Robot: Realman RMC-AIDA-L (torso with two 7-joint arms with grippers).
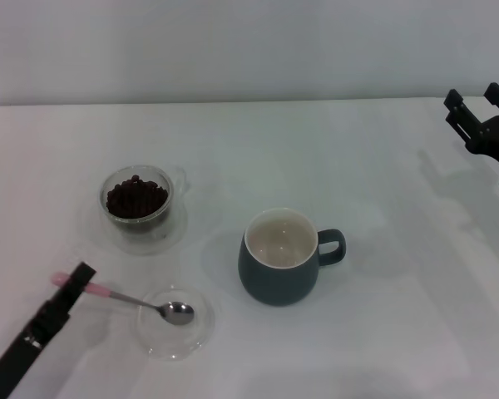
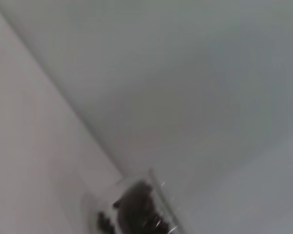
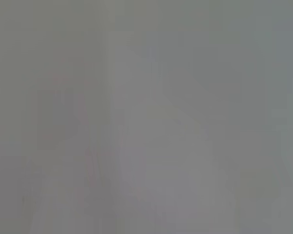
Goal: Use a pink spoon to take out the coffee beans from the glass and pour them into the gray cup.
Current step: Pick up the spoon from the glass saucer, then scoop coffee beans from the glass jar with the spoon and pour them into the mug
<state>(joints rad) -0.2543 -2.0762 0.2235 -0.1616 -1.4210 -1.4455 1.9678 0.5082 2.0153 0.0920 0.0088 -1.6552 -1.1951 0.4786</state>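
Here, the left claw (image 1: 76,278) sits at the pink spoon (image 1: 125,298) handle's end.
Light, stiff, slippery: grip mid-handle. Whether it pinches, I cannot tell; right claw (image 1: 482,112) parked far off, spread.

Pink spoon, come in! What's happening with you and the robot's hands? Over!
Left gripper at the pink spoon's handle end, bowl in the glass dish. Right gripper parked far right. Coffee beans unscooped, gray cup empty.

pink spoon (image 1: 129,298) on dish (image 1: 176,342), left gripper (image 1: 76,280) at handle
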